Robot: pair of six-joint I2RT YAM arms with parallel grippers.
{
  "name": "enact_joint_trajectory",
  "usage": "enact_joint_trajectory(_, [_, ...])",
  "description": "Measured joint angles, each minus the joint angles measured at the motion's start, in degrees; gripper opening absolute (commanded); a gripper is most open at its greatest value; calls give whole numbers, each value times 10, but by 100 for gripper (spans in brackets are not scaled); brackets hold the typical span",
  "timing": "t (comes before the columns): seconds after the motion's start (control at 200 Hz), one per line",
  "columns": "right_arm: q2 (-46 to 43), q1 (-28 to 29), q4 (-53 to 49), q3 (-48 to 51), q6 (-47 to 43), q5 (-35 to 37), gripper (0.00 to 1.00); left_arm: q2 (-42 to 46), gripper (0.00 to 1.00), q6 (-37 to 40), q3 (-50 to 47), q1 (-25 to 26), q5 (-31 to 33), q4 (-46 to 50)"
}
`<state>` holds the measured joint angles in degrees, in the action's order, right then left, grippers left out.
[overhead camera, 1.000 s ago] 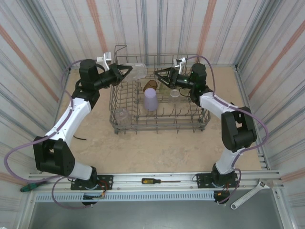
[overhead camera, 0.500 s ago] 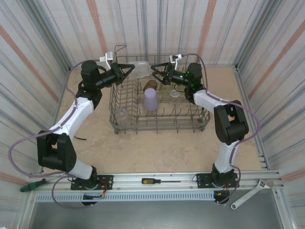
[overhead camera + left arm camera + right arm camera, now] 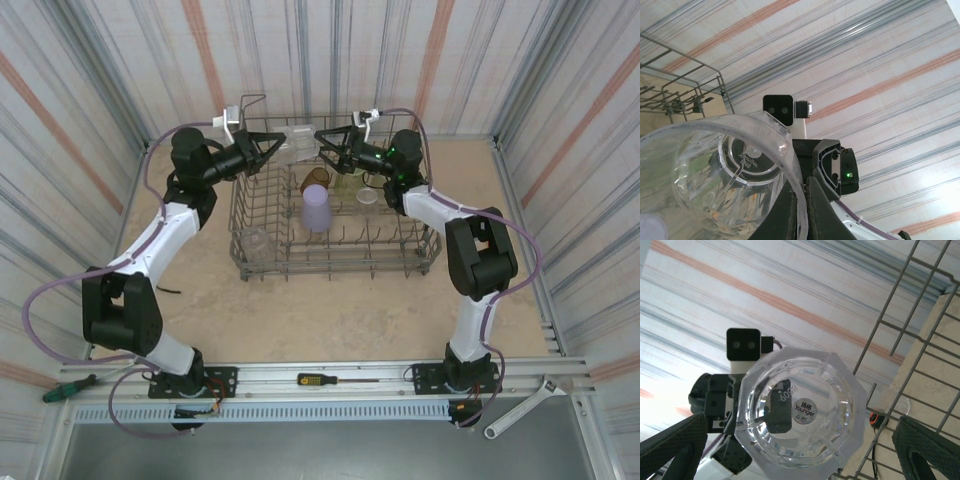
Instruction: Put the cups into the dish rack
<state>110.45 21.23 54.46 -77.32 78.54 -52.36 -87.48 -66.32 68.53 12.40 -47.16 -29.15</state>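
A clear cup (image 3: 297,143) hangs on its side above the back rim of the dish rack (image 3: 400,262). My left gripper (image 3: 270,148) is shut on its wall near the rim; in the left wrist view the two fingers (image 3: 785,212) pinch the clear cup (image 3: 715,175). My right gripper (image 3: 323,145) faces it from the right, open. In the right wrist view the cup's base (image 3: 800,415) lies between the spread fingers (image 3: 670,447). A lavender cup (image 3: 316,208), an amber cup (image 3: 315,180) and a clear cup (image 3: 254,243) stand in the rack.
Two more pale cups (image 3: 366,196) sit in the rack's right half. A yellow-handled screwdriver (image 3: 335,379), a wrench (image 3: 520,408) and a green-handled tool (image 3: 65,388) lie by the near rail. A small orange object (image 3: 874,418) shows beyond the rack wires.
My right gripper has moved left and back, up to the cup's base. My left gripper has lifted the clear cup slightly toward the back wall.
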Motion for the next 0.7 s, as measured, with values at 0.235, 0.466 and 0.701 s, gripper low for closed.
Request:
enact_joint_trajectory(0.235, [2,10,0,-13,7,-2,94,-1,0,1,0,5,-5,-7])
enact_joint_trajectory(0.466, [11,14,3,-27,21,-2,82,-1,0,7,0,7,-13,-7])
enact_joint_trajectory(0.701, [17,15,4,-27,30,0,67,-1,0,20,-1,7,-15,0])
